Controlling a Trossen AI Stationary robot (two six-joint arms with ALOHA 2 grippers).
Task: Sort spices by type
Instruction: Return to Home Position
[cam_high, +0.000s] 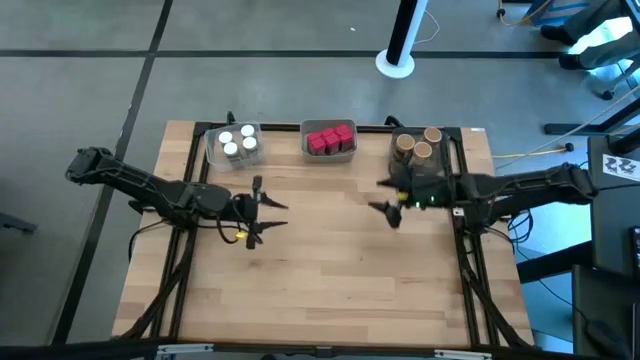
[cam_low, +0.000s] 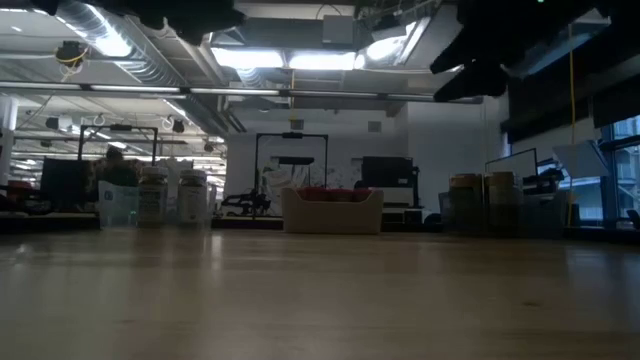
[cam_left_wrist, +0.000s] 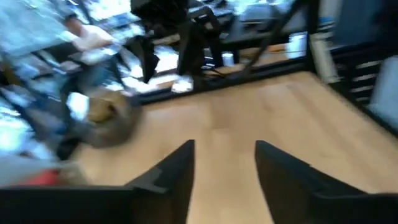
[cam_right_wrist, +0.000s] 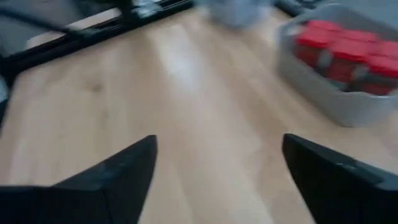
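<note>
Three trays stand along the table's far edge. The left tray holds white-capped round jars (cam_high: 236, 143), the middle one red packets (cam_high: 331, 138) (cam_right_wrist: 346, 55), the right one tan-brown cylindrical jars (cam_high: 417, 143). In the low view the white-capped jars (cam_low: 168, 196), the red packets' tray (cam_low: 332, 211) and the brown jars (cam_low: 482, 202) stand in a row at the back. My left gripper (cam_high: 268, 217) (cam_left_wrist: 224, 163) hovers open over bare table left of centre. My right gripper (cam_high: 385, 200) (cam_right_wrist: 217, 163) hovers open right of centre, near the brown jars' tray. Neither holds anything.
The wooden table top (cam_high: 330, 270) stretches bare from the trays to the near edge. A black frame (cam_high: 192, 180) runs along the table's sides and back. Beyond the table are a white pole base (cam_high: 396, 63) and office furniture.
</note>
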